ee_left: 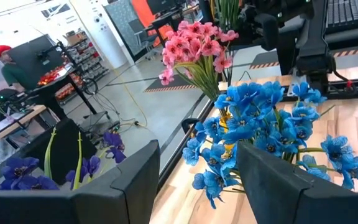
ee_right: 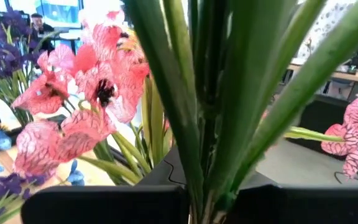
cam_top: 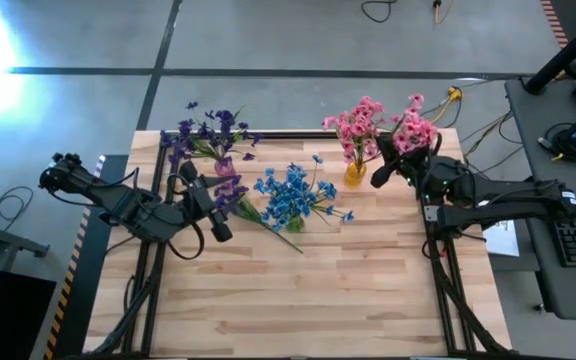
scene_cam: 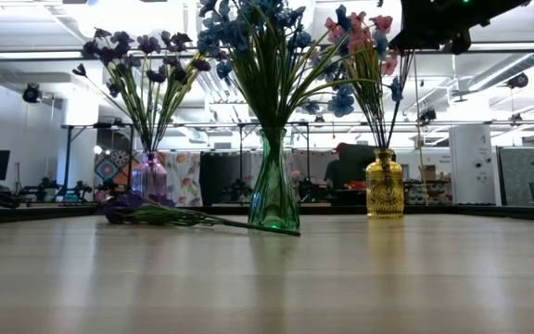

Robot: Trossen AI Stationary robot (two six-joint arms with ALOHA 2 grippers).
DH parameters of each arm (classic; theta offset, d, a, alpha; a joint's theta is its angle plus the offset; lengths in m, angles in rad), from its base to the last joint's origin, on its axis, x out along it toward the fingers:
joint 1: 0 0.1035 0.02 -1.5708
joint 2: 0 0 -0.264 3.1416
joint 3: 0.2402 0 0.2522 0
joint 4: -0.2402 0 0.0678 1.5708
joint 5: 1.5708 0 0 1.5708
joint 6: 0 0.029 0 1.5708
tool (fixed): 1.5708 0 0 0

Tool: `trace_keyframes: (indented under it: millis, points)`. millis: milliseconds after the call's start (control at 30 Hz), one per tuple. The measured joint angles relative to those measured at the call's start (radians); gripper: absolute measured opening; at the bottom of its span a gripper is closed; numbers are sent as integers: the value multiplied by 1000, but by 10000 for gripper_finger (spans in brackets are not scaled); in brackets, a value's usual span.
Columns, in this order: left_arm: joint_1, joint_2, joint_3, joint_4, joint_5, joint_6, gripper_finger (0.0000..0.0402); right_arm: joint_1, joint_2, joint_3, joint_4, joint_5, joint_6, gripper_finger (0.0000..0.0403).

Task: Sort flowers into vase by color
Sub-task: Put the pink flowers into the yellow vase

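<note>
From above, three bunches of flowers stand along the far half of the wooden table [cam_top: 368, 290]: purple flowers [cam_top: 208, 135] at the left, blue flowers [cam_top: 293, 195] in the middle, pink flowers [cam_top: 363, 125] at the right in a yellow vase [cam_top: 355, 174]; a loose purple sprig [cam_top: 253, 212] lies flat beside the blue bunch, its stem running diagonally toward the near right, blossoms at the left end; the left gripper [cam_top: 216, 205] is held high above the table, the right gripper [cam_top: 396, 160] beside the yellow vase with a pink sprig [cam_top: 415, 128] rising from it.

At table height, the purple vase [scene_cam: 149, 176], green vase [scene_cam: 274, 186] and yellow vase stand upright in a row, stems fanning upward; the loose sprig lies lengthwise between the purple and green vases, its stem tip reaching the green one.

The left wrist view shows its fingers [ee_left: 129, 180] spread, nothing between them; blue and pink blossoms lie ahead.

The right wrist view shows fingers [ee_right: 104, 204] pressed together on green stems pointing straight up; pink, dark-veined petals fill the view.
</note>
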Motion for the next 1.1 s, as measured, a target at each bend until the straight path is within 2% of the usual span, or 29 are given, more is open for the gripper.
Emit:
trace_keyframes:
  millis: [167, 1100]
  points:
    - [0, 0, 0, 0, 0, 0, 197, -5, 0, -19, 47, 0, -9, 12]
    - [0, 16, 0, -2, 1, -10, 197, -5, 0, -26, 55, 0, -33, 12]
